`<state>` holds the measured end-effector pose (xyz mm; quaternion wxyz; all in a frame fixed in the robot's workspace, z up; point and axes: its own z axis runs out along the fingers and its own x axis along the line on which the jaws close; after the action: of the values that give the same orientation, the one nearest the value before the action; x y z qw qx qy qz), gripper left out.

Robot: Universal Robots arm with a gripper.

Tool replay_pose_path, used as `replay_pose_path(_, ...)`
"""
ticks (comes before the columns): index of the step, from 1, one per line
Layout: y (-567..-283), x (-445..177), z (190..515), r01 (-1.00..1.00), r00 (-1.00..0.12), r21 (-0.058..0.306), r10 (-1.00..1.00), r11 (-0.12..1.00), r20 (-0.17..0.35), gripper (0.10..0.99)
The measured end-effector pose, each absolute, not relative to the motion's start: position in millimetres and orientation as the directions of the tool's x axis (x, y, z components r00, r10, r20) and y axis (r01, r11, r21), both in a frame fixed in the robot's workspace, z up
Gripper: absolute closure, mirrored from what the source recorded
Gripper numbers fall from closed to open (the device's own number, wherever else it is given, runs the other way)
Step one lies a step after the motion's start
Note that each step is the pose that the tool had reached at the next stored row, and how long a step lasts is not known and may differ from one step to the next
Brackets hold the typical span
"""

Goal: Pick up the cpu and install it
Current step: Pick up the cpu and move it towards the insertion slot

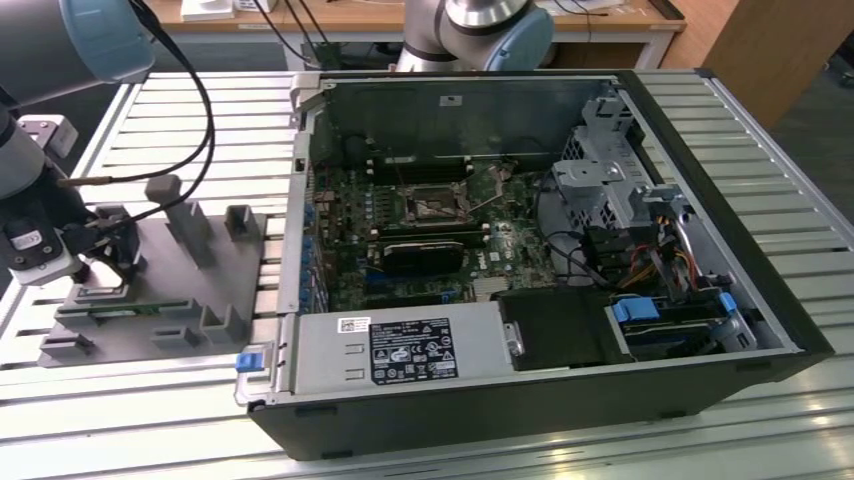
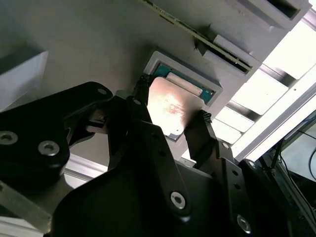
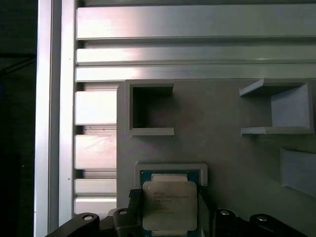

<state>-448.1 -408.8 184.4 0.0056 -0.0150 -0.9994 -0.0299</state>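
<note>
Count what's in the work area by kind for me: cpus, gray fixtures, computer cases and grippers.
cpu: 1, lying in its pocket
gray fixture: 1
open computer case: 1
gripper: 1, down at the cpu
Total: 4

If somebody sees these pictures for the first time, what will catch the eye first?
The big open computer case on the slatted table, its motherboard exposed. At the exterior view's left, the gripper hangs over a gray fixture; in both wrist views the shiny cpu lies in its framed nest right at the gripper.
</note>
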Motion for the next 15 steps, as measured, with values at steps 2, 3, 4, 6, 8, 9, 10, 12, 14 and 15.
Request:
replay_pose_path(2, -409, -448, 184, 0.03, -0.999, 0.06, 0.03, 0.998, 0.012, 0.553)
replay_pose_path(3, -409, -448, 184, 0.03, -0.999, 0.06, 0.03, 0.998, 0.012, 0.553)
replay_pose_path(4, -409, -448, 184, 0.03, -0.999, 0.06, 0.03, 0.998, 0.012, 0.553)
replay_pose_path(6, -409, -448, 184, 0.03, -0.999, 0.06, 0.03, 0.998, 0.011, 0.553)
replay_pose_path(8, -409, -448, 188, 0.03, -1.0, 0.06, 0.03, 0.998, 0.011, 0.553)
replay_pose_path(9, -409, -448, 192, 0.03, -0.999, 0.06, 0.03, 0.998, 0.012, 0.553)
replay_pose_path(10, -409, -448, 194, 0.03, -0.999, 0.06, 0.03, 0.998, 0.012, 0.553)
replay_pose_path(12, -409, -448, 198, 0.03, -1.0, 0.06, 0.029, 0.998, 0.012, 0.553)
replay_pose_path(14, -409, -448, 200, 0.03, -1.0, 0.06, 0.029, 0.998, 0.012, 0.553)
replay_pose_path(15, -409, -448, 201, 0.03, -1.0, 0.06, 0.029, 0.998, 0.012, 0.553)
